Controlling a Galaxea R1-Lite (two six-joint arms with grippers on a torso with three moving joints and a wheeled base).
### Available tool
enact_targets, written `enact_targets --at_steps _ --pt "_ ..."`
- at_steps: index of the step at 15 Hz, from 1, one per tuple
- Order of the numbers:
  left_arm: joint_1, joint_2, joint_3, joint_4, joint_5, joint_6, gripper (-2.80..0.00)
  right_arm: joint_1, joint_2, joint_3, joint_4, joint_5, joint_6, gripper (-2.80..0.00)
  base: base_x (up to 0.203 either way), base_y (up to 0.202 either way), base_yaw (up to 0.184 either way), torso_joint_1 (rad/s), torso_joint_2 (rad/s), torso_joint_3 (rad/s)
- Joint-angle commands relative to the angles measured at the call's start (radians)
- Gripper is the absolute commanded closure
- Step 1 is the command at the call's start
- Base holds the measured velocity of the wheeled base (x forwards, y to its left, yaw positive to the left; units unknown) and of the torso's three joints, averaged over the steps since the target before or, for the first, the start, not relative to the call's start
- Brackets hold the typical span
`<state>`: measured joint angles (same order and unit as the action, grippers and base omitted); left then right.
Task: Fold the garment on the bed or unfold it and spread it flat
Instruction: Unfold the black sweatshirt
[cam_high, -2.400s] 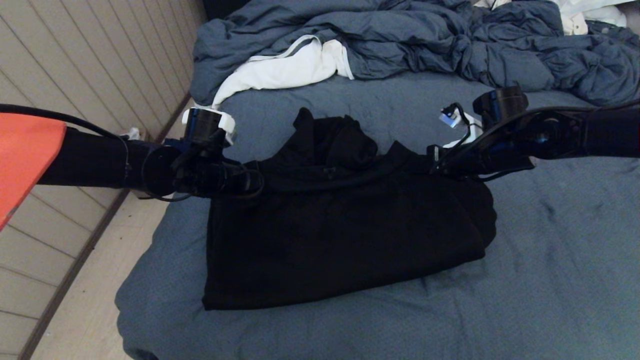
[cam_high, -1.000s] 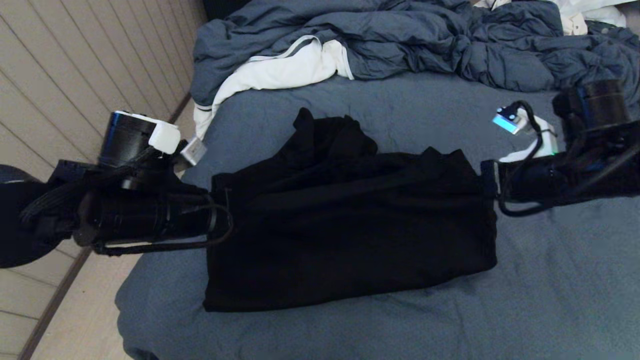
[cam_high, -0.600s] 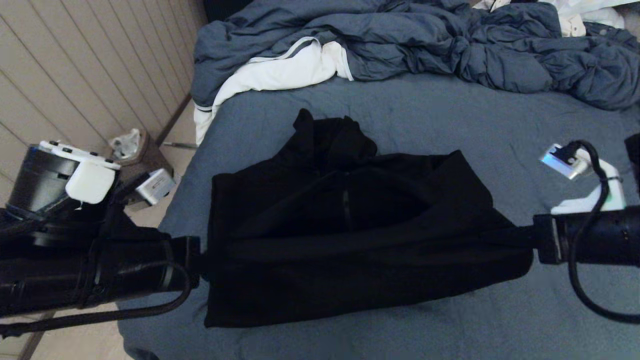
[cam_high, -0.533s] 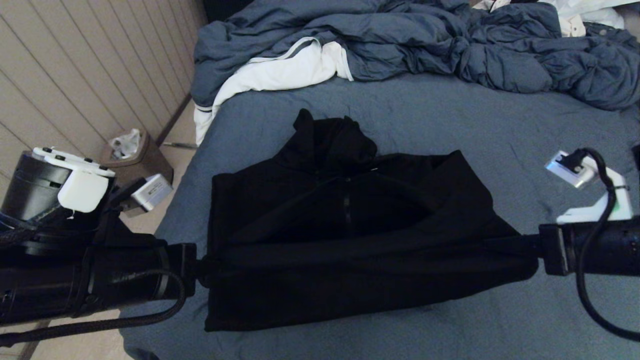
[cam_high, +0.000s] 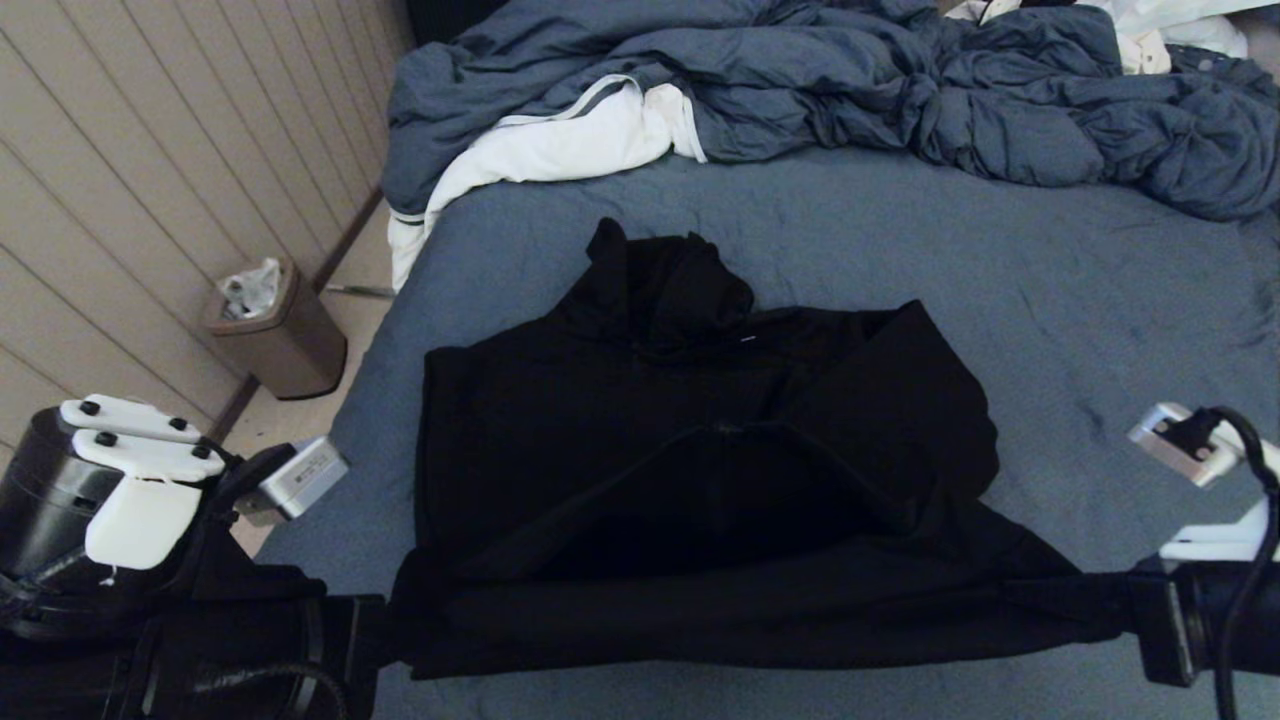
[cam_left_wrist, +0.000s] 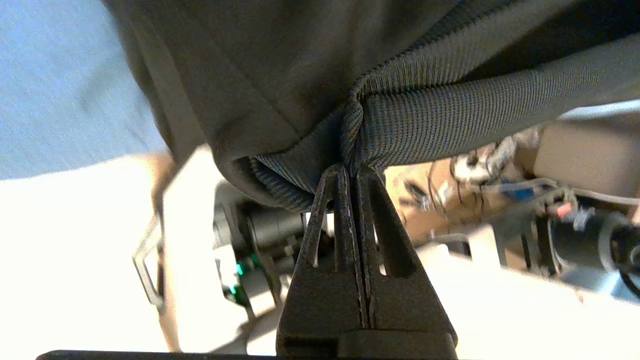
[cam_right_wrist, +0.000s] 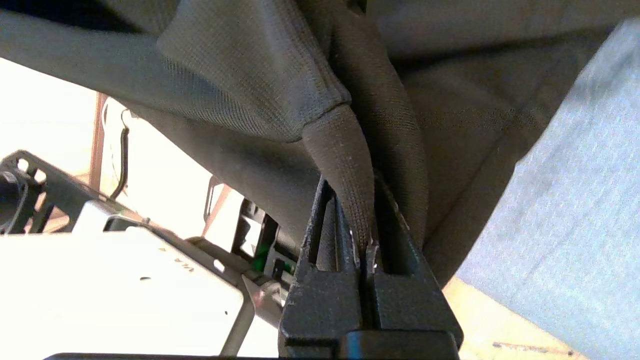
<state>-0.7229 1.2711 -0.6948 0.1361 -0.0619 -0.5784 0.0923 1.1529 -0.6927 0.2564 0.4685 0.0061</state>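
Black garment lies on the bed, left of centre, hood end toward the far side, ribbed hem toward the near edge. The hem band is lifted off the sheet and stretched taut in a straight line from left to right, close to the bed's near edge.

Left gripper: at the near left corner of the bed, fingers pressed together on the left end of the ribbed hem; rib fabric bunches right at the fingertips. Its arm hangs over the bed's left edge, above the floor.

Right gripper: at the near right, fingers clamped on a fold of the hem's right end; cloth runs down between the two fingers. In the head view the clamp sits where the stretched hem tapers to a point.

Edges: the garment's left side runs at an angle to the bed's left edge, farther inside it toward the near end. Right side of the body is folded over itself, with a loose flap angled toward the right gripper.

Open room: bare sheet to the right of the garment and beyond the hood. Farther off, a rumpled blue-grey duvet fills the far end, with a white cloth at its left spilling over the bed's edge. A brown waste bin stands on the floor left of the bed, against the panelled wall.
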Motion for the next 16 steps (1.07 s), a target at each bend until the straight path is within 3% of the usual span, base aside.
enact_targets --at_steps 1,3,4,11,16 --pt "-0.015 0.011 0.012 -0.001 -0.003 -0.009 0.00 0.000 -0.013 0.012 0.006 0.002 0.000 0.00 0.000 0.000 0.000 0.000 0.00 0.000" --pt "-0.016 0.008 0.014 0.000 -0.004 -0.012 0.00 -0.008 -0.027 0.019 0.006 0.002 0.001 0.00 0.000 0.000 0.000 0.000 0.00 0.000" --pt "-0.018 -0.001 0.015 0.000 -0.004 -0.012 -2.80 -0.007 -0.039 0.025 0.006 0.001 0.000 0.00 0.000 0.000 0.000 0.000 0.00 0.000" --pt "-0.024 -0.067 0.035 0.001 -0.003 -0.008 -2.80 -0.004 -0.109 0.122 0.023 0.001 -0.066 0.00 0.000 0.000 0.000 0.000 0.00 0.000" --pt "-0.023 0.006 -0.068 -0.028 0.001 -0.006 -2.80 -0.006 -0.119 0.239 0.014 -0.003 -0.112 0.00 0.000 0.000 0.000 0.000 0.00 0.000"
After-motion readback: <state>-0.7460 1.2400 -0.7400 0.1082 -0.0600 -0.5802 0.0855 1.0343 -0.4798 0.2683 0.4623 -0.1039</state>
